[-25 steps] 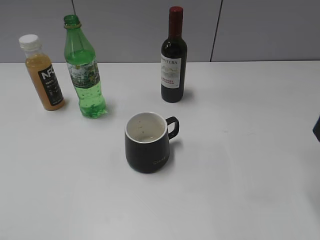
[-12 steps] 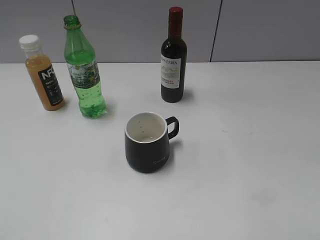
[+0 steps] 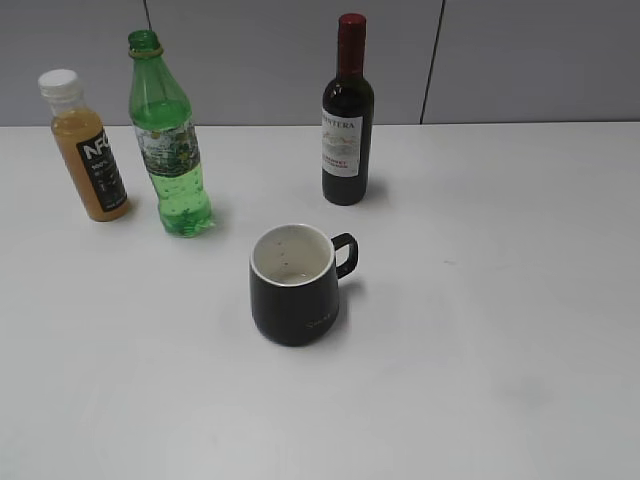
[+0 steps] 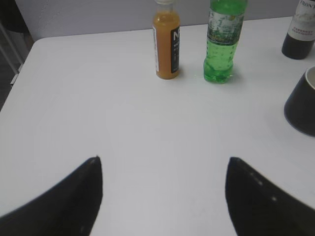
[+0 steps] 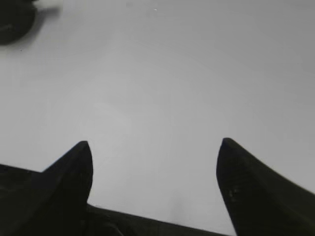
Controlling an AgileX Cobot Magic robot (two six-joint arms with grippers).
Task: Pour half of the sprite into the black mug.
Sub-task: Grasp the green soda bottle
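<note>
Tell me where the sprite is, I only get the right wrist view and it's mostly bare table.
Observer: The sprite stands upright at the table's back left, just right of the orange juice bottle.
Operator: Is it capped?
Observer: Yes, its green cap is on.
Operator: What's the left claw doing?
Observer: The left claw is open and empty, well short of the sprite.
</note>
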